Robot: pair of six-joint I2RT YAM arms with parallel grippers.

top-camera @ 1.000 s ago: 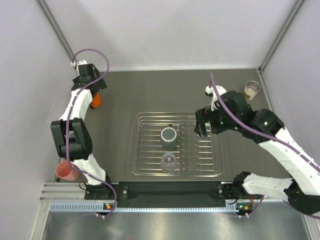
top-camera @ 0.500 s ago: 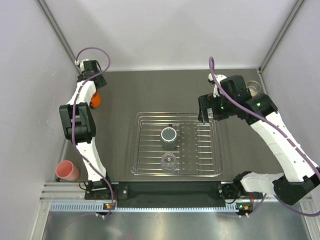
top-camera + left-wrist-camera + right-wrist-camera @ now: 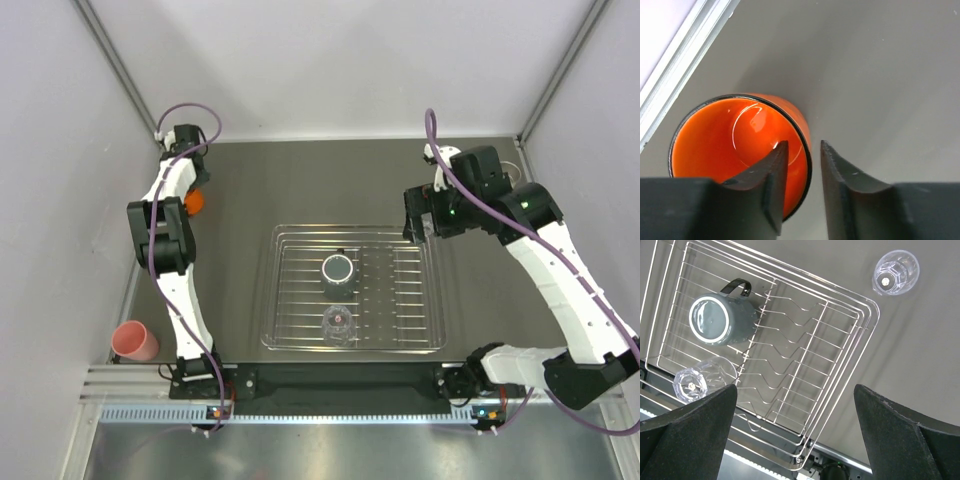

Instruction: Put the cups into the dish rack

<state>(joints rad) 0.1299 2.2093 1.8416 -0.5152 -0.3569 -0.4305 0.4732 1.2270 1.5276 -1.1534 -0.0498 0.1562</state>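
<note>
Item: left end effector, at the far left edge of the bench. Its arm had reached out over the orange cup, and the jaws had narrowed from wide to a slim gap. One finger stood inside the rim and one outside, with slivers of space still showing on both sides of the wall, so no clamp yet. Judged: pick-up begun, cup not lifted. Item: right end effector, jaws fully apart and holding nothing, drawn back from the dish rack toward the far right corner. Rack contents: dark grey cup and clear cup. Outside it: pink cup, near left, and a clear tumbler on bare bench. Obscured: the far right corner, covered overhead by the right arm. The orange cup was partly hidden behind the fingers.
</note>
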